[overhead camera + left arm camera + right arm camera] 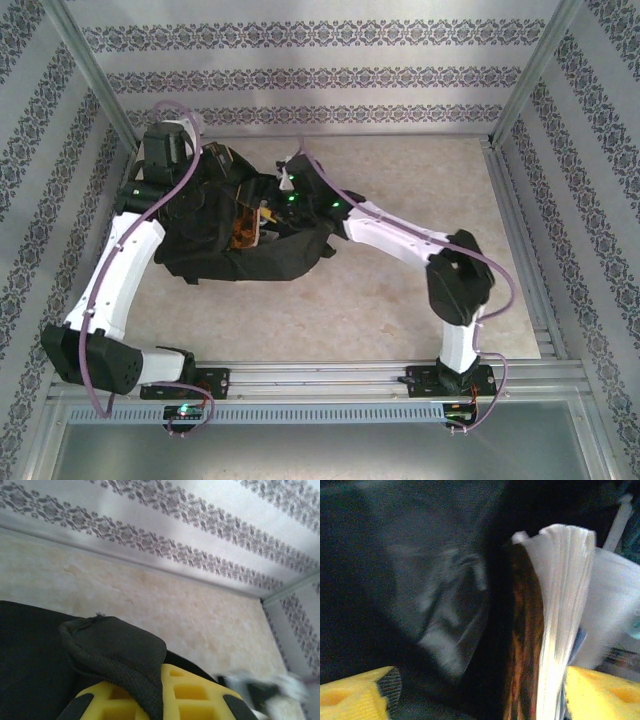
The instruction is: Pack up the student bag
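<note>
Student bag (250,255) lying far-left on surface (400,300), mouth facing right arm. Left claw (159,702) clamping bag's fabric edge. Right claw (477,695) gaping apart at mouth, book (555,605) standing upright beside its right finger, long axis pointing into bag

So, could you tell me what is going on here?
Two robot arms are packing a black backpack on the table. The left hand is shut on a fold of its fabric. The right hand is at the bag's opening, open around a brown-covered book without gripping it.
</note>
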